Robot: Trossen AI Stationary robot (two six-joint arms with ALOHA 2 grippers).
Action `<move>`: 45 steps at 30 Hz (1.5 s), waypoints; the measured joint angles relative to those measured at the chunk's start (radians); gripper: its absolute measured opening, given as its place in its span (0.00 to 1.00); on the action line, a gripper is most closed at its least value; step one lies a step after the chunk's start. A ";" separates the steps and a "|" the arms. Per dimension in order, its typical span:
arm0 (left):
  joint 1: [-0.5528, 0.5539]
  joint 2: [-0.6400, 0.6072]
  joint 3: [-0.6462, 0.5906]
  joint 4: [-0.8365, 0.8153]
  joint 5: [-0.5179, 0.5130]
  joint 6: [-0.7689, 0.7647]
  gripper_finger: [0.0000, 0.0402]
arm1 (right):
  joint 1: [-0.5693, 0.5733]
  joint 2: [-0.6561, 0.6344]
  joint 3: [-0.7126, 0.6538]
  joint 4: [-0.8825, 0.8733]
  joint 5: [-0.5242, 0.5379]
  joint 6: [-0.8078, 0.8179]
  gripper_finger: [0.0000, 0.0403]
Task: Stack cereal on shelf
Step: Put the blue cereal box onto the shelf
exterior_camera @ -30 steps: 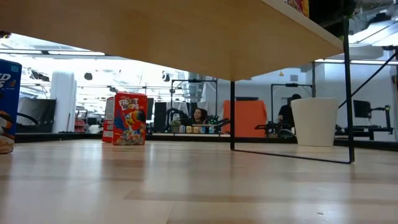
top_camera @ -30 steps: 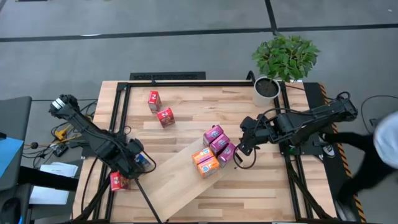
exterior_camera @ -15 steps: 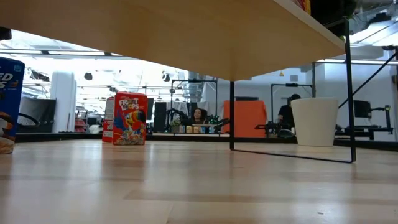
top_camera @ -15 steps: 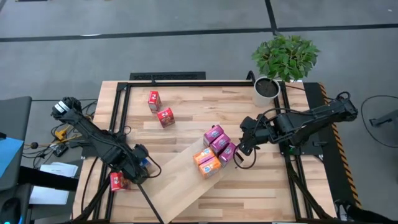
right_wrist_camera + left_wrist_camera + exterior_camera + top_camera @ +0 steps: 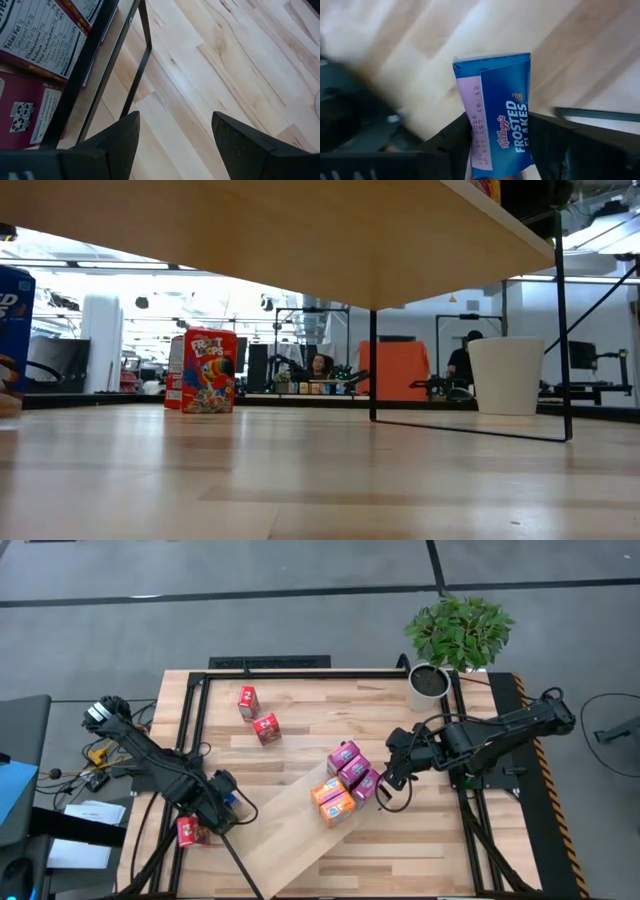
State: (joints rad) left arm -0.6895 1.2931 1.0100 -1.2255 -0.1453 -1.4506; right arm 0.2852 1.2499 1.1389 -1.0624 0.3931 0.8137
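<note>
My left gripper (image 5: pixel 220 806) points down near the table's near left part and is shut on a blue Frosted Flakes cereal box (image 5: pixel 497 115), which shows at the low view's left edge (image 5: pixel 12 340). A red cereal box (image 5: pixel 190 831) lies beside it. Two more red ones (image 5: pixel 257 715) stand farther back; one shows in the low view (image 5: pixel 208 370). The shelf (image 5: pixel 285 830), a pale board on black legs, lies slantwise. Several pink and orange boxes (image 5: pixel 345 782) stand on its far end. My right gripper (image 5: pixel 384 783) hovers open just right of them, empty (image 5: pixel 175 145). My left gripper pinches the blue box between its two fingers, one on each broad face (image 5: pixel 470 135) below the box's upper end. The fingers come from above, pointing down. The box is upright; its lower end seems to be just off the table, though the low view cuts it off.
A potted plant (image 5: pixel 440 655) in a white pot (image 5: pixel 505 375) stands at the far right corner. A black frame (image 5: pixel 190 730) runs round the table. The shelf's thin black legs (image 5: pixel 373 360) stand on the tabletop. Bare planks lie between the far red boxes and the shelf.
A person who stood at the table's right side has gone out of the high view.
</note>
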 joint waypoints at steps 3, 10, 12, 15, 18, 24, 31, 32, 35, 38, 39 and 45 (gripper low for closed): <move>0.006 -0.001 0.036 -0.059 0.007 0.000 0.36 | 0.000 0.000 0.000 0.001 0.000 -0.003 0.68; 0.070 -0.001 0.235 -0.200 -0.003 0.046 0.37 | 0.000 0.000 0.000 0.001 0.000 -0.011 0.68; 0.096 -0.002 0.307 -0.212 -0.021 0.079 0.37 | 0.000 0.000 0.000 0.002 0.000 -0.011 0.68; 0.139 -0.003 0.420 -0.227 -0.068 0.130 0.37 | 0.000 0.000 0.000 0.002 0.000 -0.011 0.68; 0.187 -0.003 0.528 -0.223 -0.118 0.184 0.37 | 0.000 0.000 0.000 0.002 0.000 -0.011 0.68; 0.275 -0.002 0.661 -0.133 -0.171 0.332 0.38 | 0.000 0.000 0.000 0.002 0.000 -0.011 0.68; 0.354 0.052 0.675 0.059 -0.134 0.504 0.38 | 0.000 0.000 0.000 0.002 0.000 -0.014 0.68; 0.363 0.068 0.674 0.065 -0.117 0.517 0.38 | 0.000 0.000 0.000 0.002 0.000 -0.014 0.68; 0.386 0.123 0.674 0.100 -0.068 0.562 0.38 | 0.000 0.000 0.000 0.001 0.000 -0.014 0.68; 0.396 0.176 0.673 0.108 -0.072 0.583 0.38 | 0.000 0.000 0.000 0.002 0.000 -0.027 0.68; 0.399 0.189 0.673 0.122 -0.079 0.585 0.38 | 0.000 0.000 0.000 0.001 0.000 -0.032 0.68; 0.407 0.248 0.673 0.219 -0.041 0.638 0.38 | 0.000 0.000 0.000 0.001 0.000 -0.038 0.68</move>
State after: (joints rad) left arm -0.2825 1.5411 1.6829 -1.0065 -0.1866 -0.8123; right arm 0.2855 1.2499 1.1393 -1.0611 0.3935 0.7761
